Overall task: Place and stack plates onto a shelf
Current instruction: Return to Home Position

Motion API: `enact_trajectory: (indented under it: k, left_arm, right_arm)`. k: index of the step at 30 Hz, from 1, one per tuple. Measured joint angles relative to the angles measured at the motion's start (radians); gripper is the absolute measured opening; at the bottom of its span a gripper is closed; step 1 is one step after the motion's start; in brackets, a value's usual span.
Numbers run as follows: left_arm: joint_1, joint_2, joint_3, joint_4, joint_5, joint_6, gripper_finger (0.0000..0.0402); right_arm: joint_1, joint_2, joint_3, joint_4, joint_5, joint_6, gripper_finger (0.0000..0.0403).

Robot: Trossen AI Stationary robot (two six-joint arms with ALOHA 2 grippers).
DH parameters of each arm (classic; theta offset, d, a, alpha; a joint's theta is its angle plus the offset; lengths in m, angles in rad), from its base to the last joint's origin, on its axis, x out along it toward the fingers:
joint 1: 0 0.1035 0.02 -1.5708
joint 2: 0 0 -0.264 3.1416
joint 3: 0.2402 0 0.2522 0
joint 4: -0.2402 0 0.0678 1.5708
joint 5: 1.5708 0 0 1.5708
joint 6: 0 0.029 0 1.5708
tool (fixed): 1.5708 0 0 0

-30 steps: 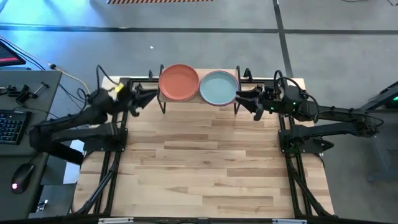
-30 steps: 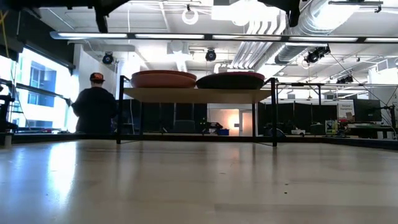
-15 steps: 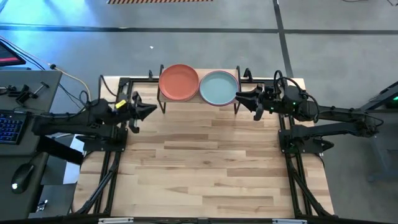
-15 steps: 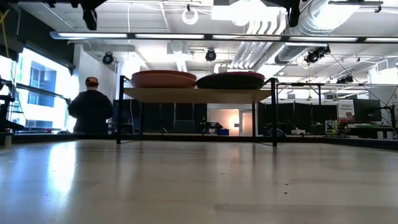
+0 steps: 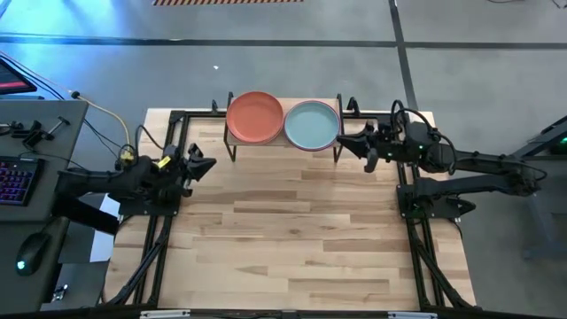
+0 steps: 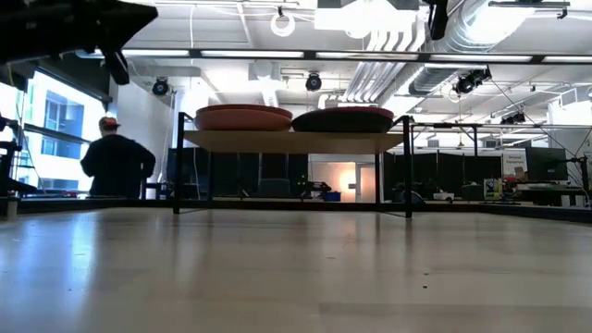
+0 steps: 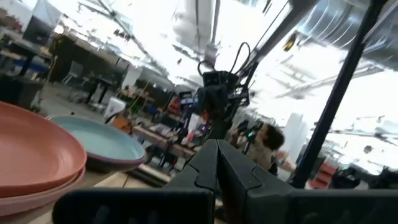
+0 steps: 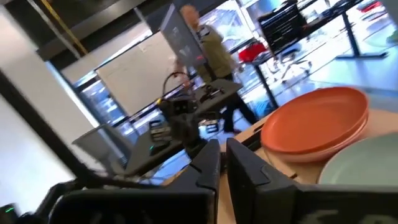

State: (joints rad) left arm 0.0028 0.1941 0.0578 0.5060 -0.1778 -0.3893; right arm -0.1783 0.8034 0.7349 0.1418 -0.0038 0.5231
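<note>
The shelf (image 5: pixel 284 100) stands at the table's far edge, its board (image 6: pixel 296 141) on thin black legs. On its left half lies an orange-red plate (image 5: pixel 255 117) on a pale pink one (image 7: pixel 37 196). On its right half a pale teal plate (image 5: pixel 312 125) rests on a dark plate (image 6: pixel 344 119). My left gripper (image 5: pixel 211 164) is shut and holds nothing, left of the shelf and nearer than it. My right gripper (image 5: pixel 341 142) is shut and holds nothing, just right of the shelf's right front leg. Both hang above the table.
The slatted wooden tabletop (image 5: pixel 292 230) stretches bare from the shelf to the near edge. A desk with keyboard and mouse (image 5: pixel 18 177) stands left of the table. A person (image 6: pixel 116 166) walks in the room behind.
My left gripper has shut and drawn back from the shelf's left end, toward the table's left and near edges. My right gripper has stayed beside the shelf's right end and has shut. The plates have not moved. The person behind has walked leftward.
</note>
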Motion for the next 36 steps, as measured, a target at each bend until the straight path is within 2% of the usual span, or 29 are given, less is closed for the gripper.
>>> enact_trajectory:
  k: [2, 7, 12, 16, 23, 36]
  left_arm:
    - [-0.01, 0.0, -0.045, 0.047, -0.018, -0.007, 0.0]
    - [-0.027, 0.0, -0.043, 0.031, -0.027, -0.019, 0.0]
    - [-0.027, 0.001, -0.043, 0.039, -0.025, -0.071, 0.0]
    - [-0.026, 0.001, -0.043, 0.037, -0.024, -0.131, 0.0]
    - [-0.026, 0.002, -0.043, 0.03, -0.023, -0.131, 0.0]
    - [-0.026, 0.002, -0.043, 0.03, -0.023, -0.131, 0.0]
  right_arm:
    - [0.0, -0.022, 0.0, -0.031, -0.015, 0.014, 0.0003]
    - [0.006, -0.09, 0.0, -0.135, -0.016, 0.032, 0.0002]
    - [0.047, -0.148, -0.006, -0.23, -0.029, -0.026, 0.0001]
    - [0.095, -0.201, -0.077, -0.168, -0.031, -0.084, 0.0]
    - [0.133, -0.303, -0.302, 0.075, -0.031, -0.102, 0.0]
    - [0.132, -0.537, -0.339, -0.004, -0.059, -0.263, 0.0]
